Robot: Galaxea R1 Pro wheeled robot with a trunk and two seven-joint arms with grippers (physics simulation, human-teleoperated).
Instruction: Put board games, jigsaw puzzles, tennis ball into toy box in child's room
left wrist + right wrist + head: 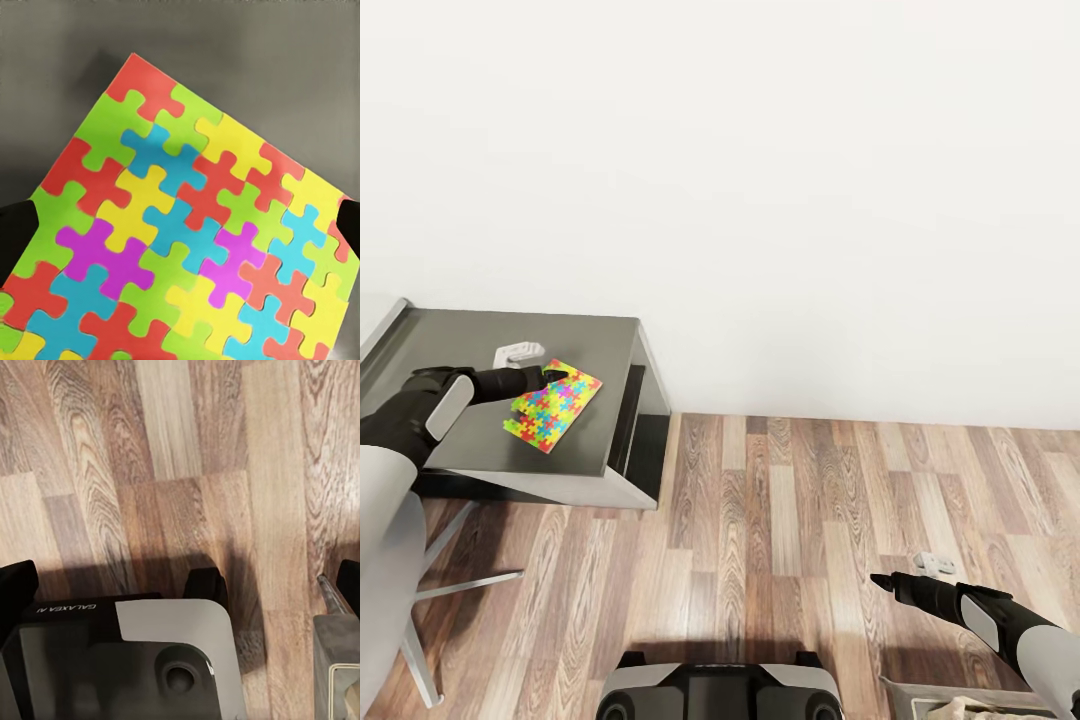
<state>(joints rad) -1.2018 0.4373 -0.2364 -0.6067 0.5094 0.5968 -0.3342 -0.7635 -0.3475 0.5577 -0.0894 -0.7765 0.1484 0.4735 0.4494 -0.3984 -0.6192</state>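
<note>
One jigsaw puzzle [553,401] on the table [480,440], left end effector [550,376] above.

A home room: wood-plank floor [810,500], grey table [480,440], jigsaw puzzle [553,401].

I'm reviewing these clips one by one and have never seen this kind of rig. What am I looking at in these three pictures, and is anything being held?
This is a simulated two-armed wheeled robot. The head view looks down from its head camera. Its left gripper reaches over a dark grey table to a multicoloured jigsaw puzzle lying flat there. The left wrist view looks along that gripper's fingers: the puzzle lies between the two dark fingertips, spread wide at its edges, so nothing seems gripped yet. The right gripper hangs over the wood-plank floor holding nothing. The right wrist view looks down at that floor and the robot's own base.
</note>
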